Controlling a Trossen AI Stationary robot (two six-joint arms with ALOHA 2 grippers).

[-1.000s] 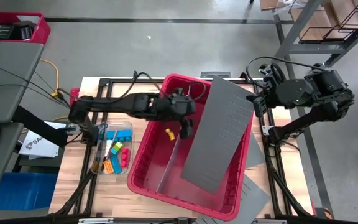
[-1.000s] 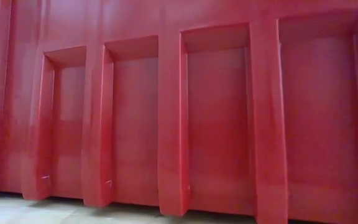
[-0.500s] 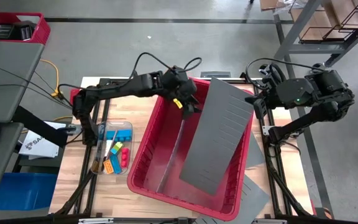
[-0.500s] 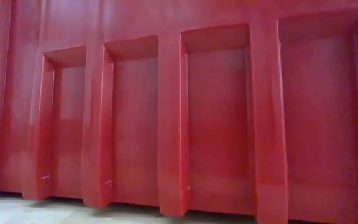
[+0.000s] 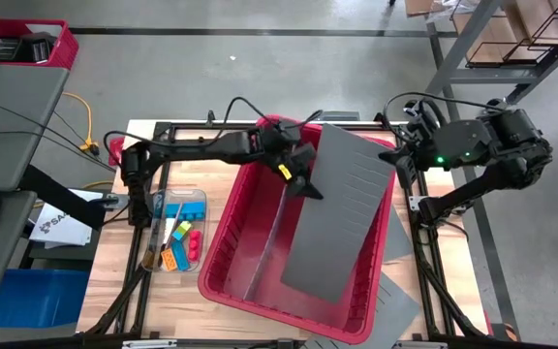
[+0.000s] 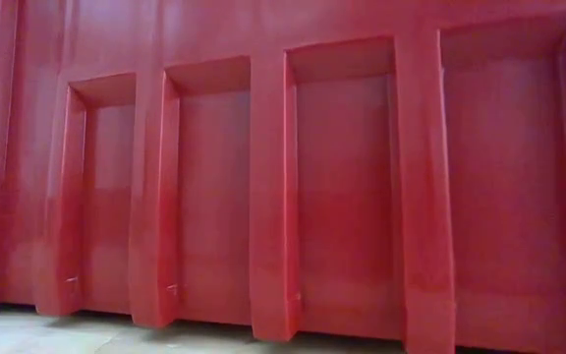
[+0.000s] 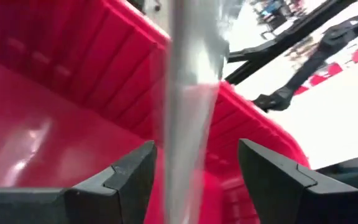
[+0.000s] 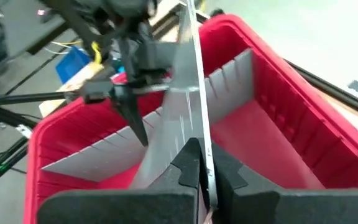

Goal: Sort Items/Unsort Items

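Bin (image 5: 223,260) fills the middle of the table, a big red tub tilted a little, and inside it stands a thin grey divider (image 5: 267,242) running lengthwise. A large grey slotted panel (image 5: 342,208) leans across the bin's right half, its top edge up above the far rim.

Left gripper (image 5: 305,179) is reaching in over the far part of the bin, right beside the edge of that grey panel. From its own wrist camera the two dark fingers (image 7: 129,177) stand apart, with a blurred grey sheet edge running between them; whether they touch it cannot be told. A small yellow label (image 5: 284,172) shows on the gripper in the overhead view.

Right gripper (image 8: 199,163) is clamped shut on the panel's edge, pads pinching the thin sheet, holding it up from the right side of the bin.

Over on the left of the table, outside the bin, the sorted items (image 5: 180,242) lie in a clear tray (image 5: 194,200): orange, yellow, green, blue and red blocks clustered together, a dark stick beside them.

The low camera sees only the bin's ribbed red wall.
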